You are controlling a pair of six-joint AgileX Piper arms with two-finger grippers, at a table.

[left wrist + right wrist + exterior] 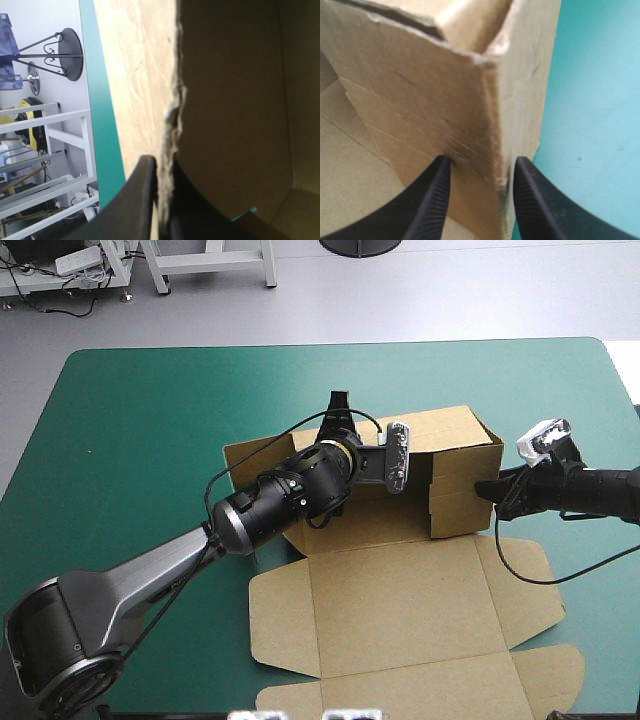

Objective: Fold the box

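High view: bright and even, lit from overhead as far as I can judge. The left arm (150,580) throws a soft shadow on the teal-green cover (130,440) and on the box (400,600). Faint sheen on the arm's grey shell.
Left wrist view: one board face is pale, the other in deep shade. The black fingers (142,200) show no detail.
Right wrist view: the cover is bright, and I see the box corner darkened low down.
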